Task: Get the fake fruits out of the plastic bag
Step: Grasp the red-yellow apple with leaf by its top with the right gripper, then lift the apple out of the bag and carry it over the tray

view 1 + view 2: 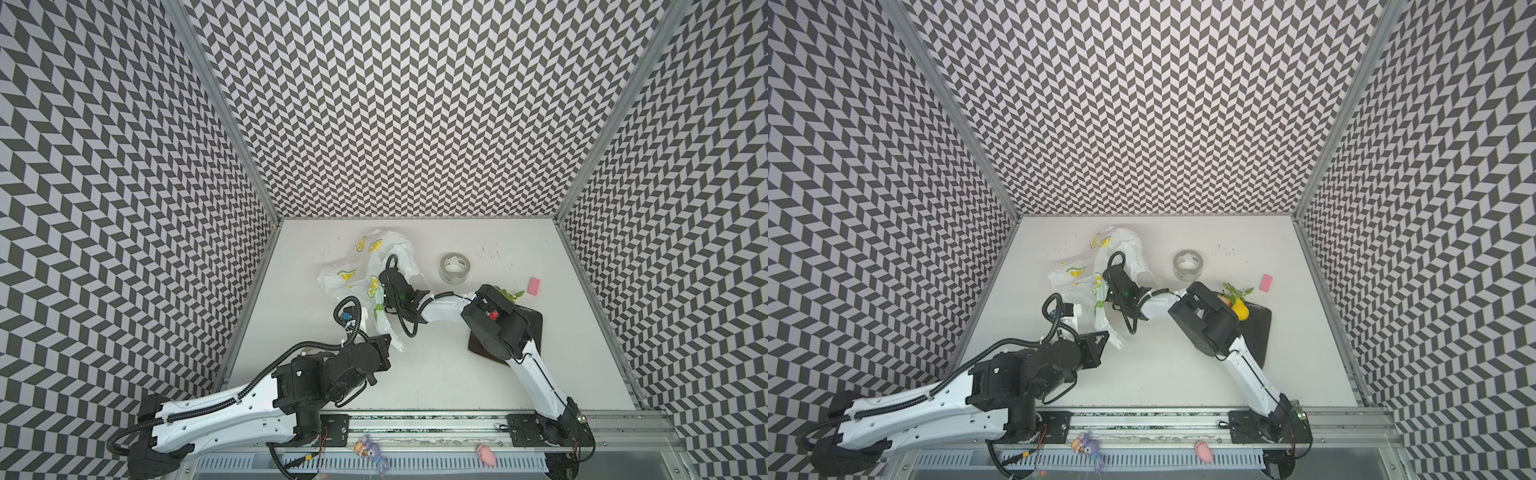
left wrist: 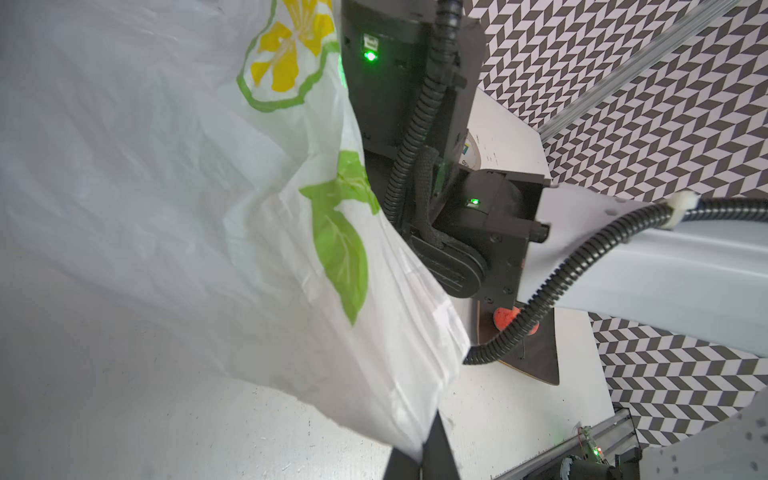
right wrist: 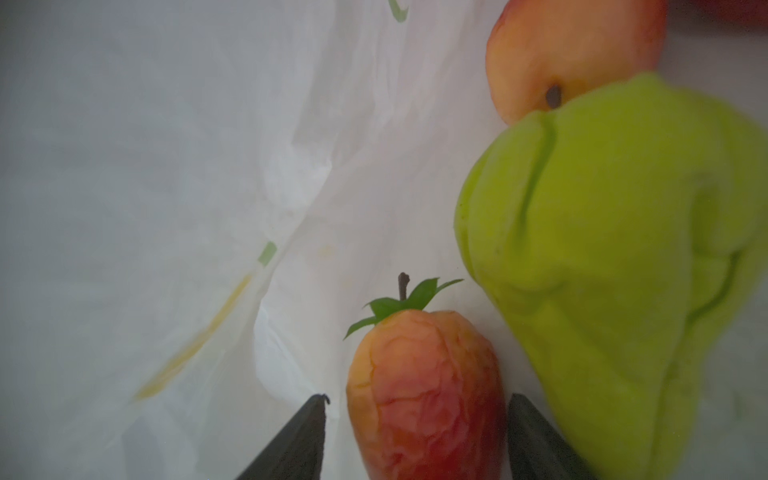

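Red fruit (image 3: 424, 395) between parted right fingers (image 3: 299, 444) inside plastic bag (image 3: 166, 166); left fingers (image 2: 440, 457) tight on its edge.

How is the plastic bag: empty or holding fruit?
Not empty: inside the plastic bag lie a strawberry, a peach-like fruit and a green ribbed fruit.

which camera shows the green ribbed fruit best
The right wrist view: the green ribbed fruit fills much of the picture, close up inside the plastic bag, ribs plain. Both top views and the left wrist view show only the bag's outside; the fruit is hidden there.
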Available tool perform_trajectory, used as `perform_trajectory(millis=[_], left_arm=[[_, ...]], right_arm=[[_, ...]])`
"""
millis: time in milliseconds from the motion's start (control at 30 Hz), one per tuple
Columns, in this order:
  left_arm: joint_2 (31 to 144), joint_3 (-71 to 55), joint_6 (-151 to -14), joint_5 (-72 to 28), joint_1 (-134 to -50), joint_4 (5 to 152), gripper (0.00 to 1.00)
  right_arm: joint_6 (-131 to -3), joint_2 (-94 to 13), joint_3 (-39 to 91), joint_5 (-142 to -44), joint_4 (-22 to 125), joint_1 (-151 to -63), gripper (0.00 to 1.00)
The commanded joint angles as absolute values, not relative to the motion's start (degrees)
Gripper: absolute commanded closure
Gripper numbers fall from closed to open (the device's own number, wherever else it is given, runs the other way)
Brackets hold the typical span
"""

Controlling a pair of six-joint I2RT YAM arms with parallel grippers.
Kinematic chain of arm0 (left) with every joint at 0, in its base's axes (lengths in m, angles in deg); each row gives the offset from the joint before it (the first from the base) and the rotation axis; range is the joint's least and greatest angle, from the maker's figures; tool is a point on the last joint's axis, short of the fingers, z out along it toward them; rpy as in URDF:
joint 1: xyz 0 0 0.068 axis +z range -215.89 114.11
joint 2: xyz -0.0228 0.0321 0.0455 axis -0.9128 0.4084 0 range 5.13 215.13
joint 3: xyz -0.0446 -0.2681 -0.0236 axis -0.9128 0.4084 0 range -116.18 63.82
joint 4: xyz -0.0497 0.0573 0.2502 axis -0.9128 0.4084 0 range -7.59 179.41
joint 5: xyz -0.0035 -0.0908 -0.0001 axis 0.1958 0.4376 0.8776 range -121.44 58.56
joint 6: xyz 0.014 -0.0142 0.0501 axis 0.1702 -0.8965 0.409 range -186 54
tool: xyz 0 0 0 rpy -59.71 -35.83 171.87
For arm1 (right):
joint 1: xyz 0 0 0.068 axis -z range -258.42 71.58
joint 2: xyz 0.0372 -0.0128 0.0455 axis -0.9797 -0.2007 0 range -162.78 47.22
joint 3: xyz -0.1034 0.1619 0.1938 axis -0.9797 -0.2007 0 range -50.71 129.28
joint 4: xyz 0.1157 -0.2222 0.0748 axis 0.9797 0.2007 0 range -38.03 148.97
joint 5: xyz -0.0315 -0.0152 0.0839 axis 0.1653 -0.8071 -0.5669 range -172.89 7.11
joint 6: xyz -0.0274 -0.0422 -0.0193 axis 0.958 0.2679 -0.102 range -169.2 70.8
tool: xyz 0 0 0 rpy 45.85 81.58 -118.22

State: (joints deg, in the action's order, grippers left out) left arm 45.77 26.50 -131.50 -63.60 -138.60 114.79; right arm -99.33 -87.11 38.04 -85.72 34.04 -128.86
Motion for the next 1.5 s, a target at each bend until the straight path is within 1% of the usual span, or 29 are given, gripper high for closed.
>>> perform_trajectory(millis=[0, 100, 267, 433, 567, 733, 1100, 1367, 1467], left_arm=[[45.96, 24.54, -130.22, -65.27, -138.49, 113.34, 1.0], [46.0, 24.23, -130.07, -65.27, -138.49, 113.43, 1.0], [44.86, 24.79, -130.24, -65.65, -138.49, 113.32, 1.0], [42.51, 26.87, -131.73, -65.81, -138.58, 112.99, 1.0], [39.72, 30.46, -132.84, -65.55, -138.58, 111.09, 1.0], [37.25, 32.52, -133.15, -65.71, -138.54, 111.23, 1.0], [32.63, 36.13, -133.13, -67.11, -138.56, 110.21, 1.0], [32.63, 37.52, -133.3, -67.27, -138.51, 109.44, 1.0], [30.58, 38.14, -133.68, -66.9, -138.58, 109.05, 1.0]], right_arm=[[-99.54, -89.64, 40.96, -85.31, 35.27, -128.78, 0.31], [-100.58, -90.91, 41.55, -85.18, 35.1, -128.72, 0.32], [-100.8, -91.85, 42.06, -85.13, 35.76, -128.7, 0.4], [-100.25, -87.89, 36.19, -85.15, 33.05, -128.6, 0.5], [-99.47, -83.74, 31.17, -86.05, 30.25, -128.52, 0.53], [-98.77, -77.51, 24.83, -87.1, 27.16, -128.61, 0.56], [-98.24, -61.05, 7.62, -86.39, 24.73, -129.13, 0.58], [-97.84, -47.15, -5.45, -85.91, 27.04, -129.78, 0.58], [-97.54, -40.83, -10.46, -85.09, 29.48, -130.44, 0.58]])
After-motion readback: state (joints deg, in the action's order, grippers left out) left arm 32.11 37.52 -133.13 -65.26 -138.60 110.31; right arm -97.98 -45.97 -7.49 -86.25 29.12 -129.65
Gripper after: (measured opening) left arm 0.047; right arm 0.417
